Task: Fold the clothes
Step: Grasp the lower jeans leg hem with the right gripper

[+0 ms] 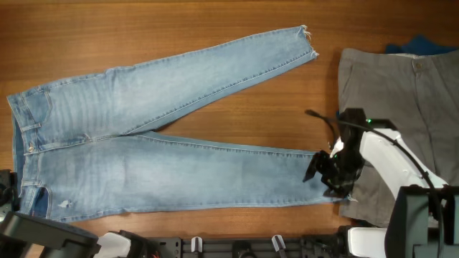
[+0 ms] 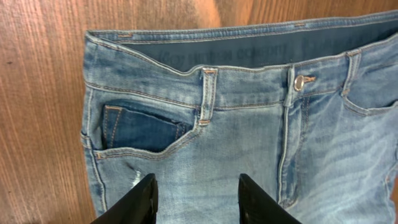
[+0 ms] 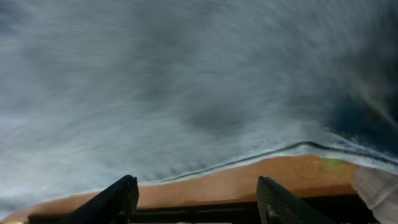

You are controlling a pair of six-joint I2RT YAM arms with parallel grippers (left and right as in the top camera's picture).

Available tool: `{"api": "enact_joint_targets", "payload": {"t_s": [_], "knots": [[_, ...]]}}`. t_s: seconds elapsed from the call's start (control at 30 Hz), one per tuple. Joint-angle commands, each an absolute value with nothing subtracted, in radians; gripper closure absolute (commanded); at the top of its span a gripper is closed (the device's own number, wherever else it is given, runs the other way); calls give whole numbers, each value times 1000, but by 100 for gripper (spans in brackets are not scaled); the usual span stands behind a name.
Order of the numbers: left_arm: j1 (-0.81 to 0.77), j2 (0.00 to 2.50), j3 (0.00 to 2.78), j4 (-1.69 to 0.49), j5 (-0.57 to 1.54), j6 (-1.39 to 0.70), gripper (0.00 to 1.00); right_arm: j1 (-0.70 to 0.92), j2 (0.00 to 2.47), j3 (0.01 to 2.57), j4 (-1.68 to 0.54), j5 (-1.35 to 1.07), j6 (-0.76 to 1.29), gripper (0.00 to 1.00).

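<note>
The light blue jeans (image 1: 165,154) lie flat on the wooden table, waist at the left, legs spread toward the right, the far leg ending in a frayed hem (image 1: 305,39). My right gripper (image 1: 326,172) is open and empty, low over the near leg's hem end. In the right wrist view its fingers (image 3: 196,193) straddle the denim edge (image 3: 186,93) and bare table. My left gripper (image 2: 196,190) is open over the jeans' waist (image 2: 249,93), near the front pocket and button. The left gripper itself is hardly visible in the overhead view.
Grey khaki trousers (image 1: 401,107) lie at the right, with a dark blue garment (image 1: 423,46) peeking out behind them. The right arm's white body (image 1: 391,161) lies over the khaki trousers. Arm bases sit along the table's front edge (image 1: 229,247).
</note>
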State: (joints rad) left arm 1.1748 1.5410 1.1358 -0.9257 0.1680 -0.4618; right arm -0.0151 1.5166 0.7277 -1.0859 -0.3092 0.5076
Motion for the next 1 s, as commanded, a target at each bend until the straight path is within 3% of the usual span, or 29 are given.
{"api": "enact_joint_targets", "payload": {"t_s": [0.0, 0.13, 0.27, 0.3, 0.37, 0.4, 0.63, 0.97], "knots": [[1180, 1536, 1130, -912, 211, -450, 57, -21, 1517, 675, -1065, -234, 612, 34], [1166, 1536, 1130, -901, 247, -449, 54, -21, 1517, 641, -1027, -199, 697, 33], [1131, 1536, 1130, -901, 245, -448, 50, -21, 1517, 572, -944, -236, 733, 41], [1122, 1536, 1130, -901, 243, -441, 49, -21, 1516, 572, -921, -236, 732, 62], [1117, 1536, 1130, -903, 242, -422, 47, -21, 1515, 586, -896, -262, 693, 91], [1117, 1536, 1130, -906, 242, -422, 47, -21, 1514, 615, -899, -271, 649, 96], [1117, 1536, 1130, -944, 185, -419, 34, -20, 1497, 999, -1122, -285, 419, 96], [1124, 1537, 1090, -1055, 5, -427, 34, -20, 1497, 1019, -823, -439, 447, 96]]}}
